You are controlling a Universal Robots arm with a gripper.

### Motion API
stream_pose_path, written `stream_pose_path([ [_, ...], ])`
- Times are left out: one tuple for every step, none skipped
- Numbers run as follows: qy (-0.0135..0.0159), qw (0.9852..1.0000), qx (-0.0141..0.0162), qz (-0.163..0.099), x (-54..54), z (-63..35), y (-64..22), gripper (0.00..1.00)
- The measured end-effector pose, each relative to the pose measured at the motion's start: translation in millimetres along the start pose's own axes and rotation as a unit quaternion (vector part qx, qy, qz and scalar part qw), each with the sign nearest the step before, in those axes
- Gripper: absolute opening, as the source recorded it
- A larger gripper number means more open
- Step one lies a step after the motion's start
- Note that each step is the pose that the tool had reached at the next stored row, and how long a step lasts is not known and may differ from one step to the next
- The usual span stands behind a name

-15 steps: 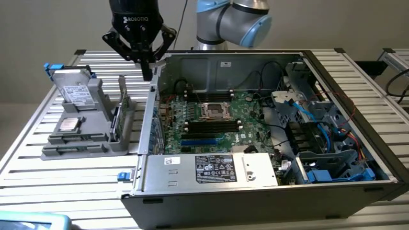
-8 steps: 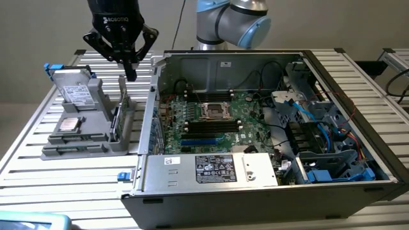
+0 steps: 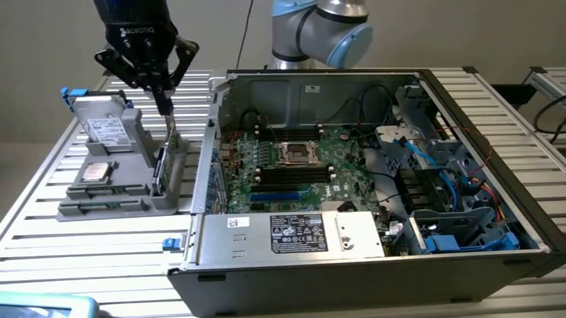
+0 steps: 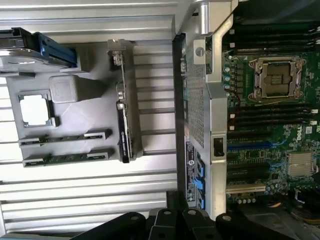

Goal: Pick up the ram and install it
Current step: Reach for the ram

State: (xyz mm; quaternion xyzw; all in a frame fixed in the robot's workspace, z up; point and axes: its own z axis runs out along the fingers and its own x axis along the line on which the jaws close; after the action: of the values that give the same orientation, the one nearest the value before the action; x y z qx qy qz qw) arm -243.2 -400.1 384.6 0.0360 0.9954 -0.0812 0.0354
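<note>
Closed gripper (image 3: 164, 103) high above table, clear of ram, ram edge-up in holder (image 3: 99, 209)

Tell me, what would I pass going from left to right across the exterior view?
Silver hard drive standing on the gray holder → side wall of the open computer case → processor socket → blue drive bracket.

light: bright, even | glare: table (image 4: 75, 180) slats washed white | shadow: case (image 3: 292, 99) interior
</note>
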Motion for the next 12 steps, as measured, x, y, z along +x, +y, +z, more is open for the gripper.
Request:
stream_pose_path([
  [-0.0024, 1.0, -0.001, 0.0, 4.1, 0.3, -0.2, 0.11],
  [-0.0047, 1.0, -0.0022, 0.001, 8.3, 0.6, -0.5, 0.11],
  [-0.0069, 1.0, -0.0035, 0.001, 12.7, 0.9, -0.7, 0.11],
  [-0.0082, 0.9999, -0.0061, 0.002, 17.5, 1.2, -1.0, 0.11],
  [-0.0085, 0.9999, -0.0109, 0.002, 22.0, 1.2, -1.3, 0.11],
  [-0.0082, 0.9998, -0.0175, 0.003, 26.7, 1.1, -1.6, 0.11],
  [-0.0079, 0.9997, -0.0243, 0.003, 31.1, 1.0, -1.9, 0.11],
  [-0.0073, 0.9995, -0.0312, 0.004, 35.6, 0.9, -2.3, 0.11],
  [-0.0067, 0.9992, -0.0383, 0.004, 40.1, 0.8, -2.6, 0.11],
  [-0.0062, 0.9989, -0.0453, 0.005, 44.6, 0.7, -2.9, 0.11],
  [-0.0058, 0.9986, -0.0514, 0.005, 49.1, 0.7, -3.2, 0.11],
  [-0.0054, 0.9983, -0.0571, 0.006, 53.9, 0.8, -3.5, 0.11],
])
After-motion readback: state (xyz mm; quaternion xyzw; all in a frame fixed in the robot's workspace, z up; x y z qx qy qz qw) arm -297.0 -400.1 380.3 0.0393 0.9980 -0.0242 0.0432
